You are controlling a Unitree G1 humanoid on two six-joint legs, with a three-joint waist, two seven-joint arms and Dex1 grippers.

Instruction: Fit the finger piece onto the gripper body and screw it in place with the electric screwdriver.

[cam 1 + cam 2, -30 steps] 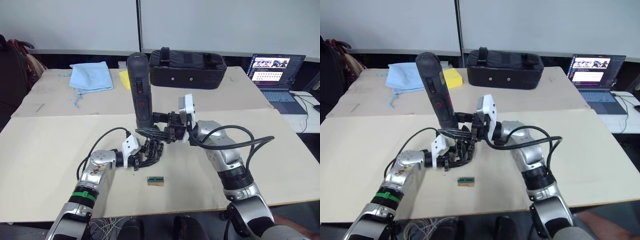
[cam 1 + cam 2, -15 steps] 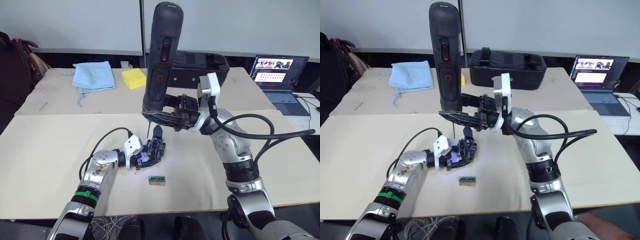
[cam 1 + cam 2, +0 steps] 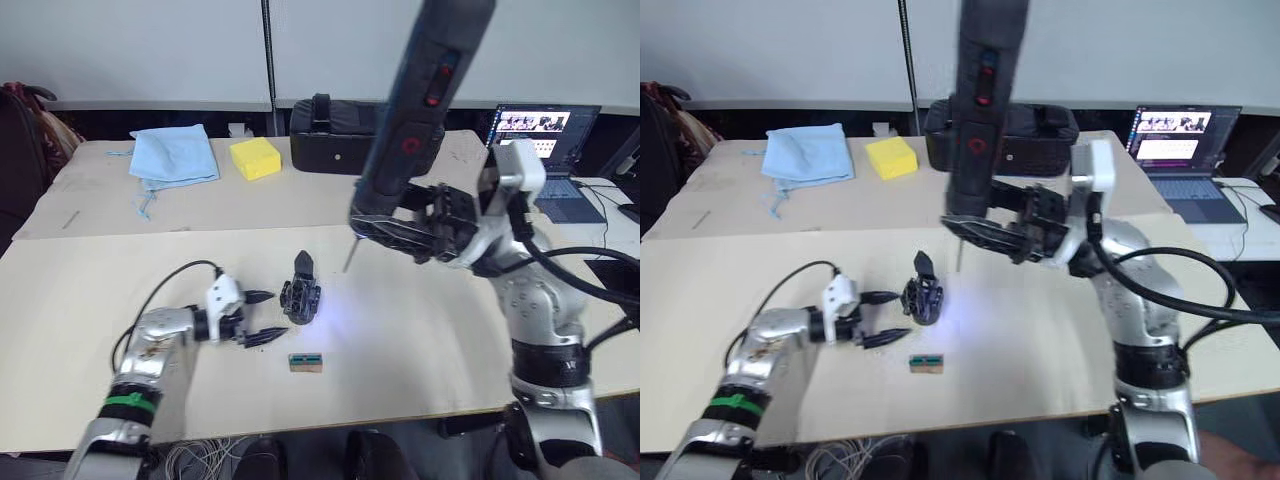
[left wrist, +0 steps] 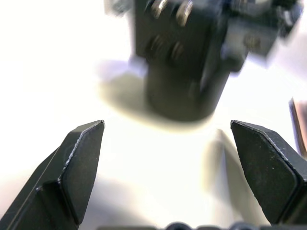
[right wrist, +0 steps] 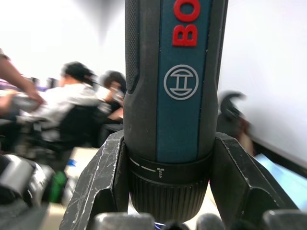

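Fingers of the left gripper [image 3: 262, 317] stood wide apart, empty, beside one gripper body [image 3: 300, 294]; the right gripper [image 3: 405, 232] clamped one electric screwdriver [image 3: 415, 120].

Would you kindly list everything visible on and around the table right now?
gripper body: one, black, standing mid-table
electric screwdriver: one, black, raised above the table
small block: one, brown and green, near front edge
cloth: one, light blue, far left
sponge: one, yellow, beside cloth
bag: one, black, far edge
laptop: one, open, far right
left gripper: open, beside gripper body
right gripper: clamped on electric screwdriver
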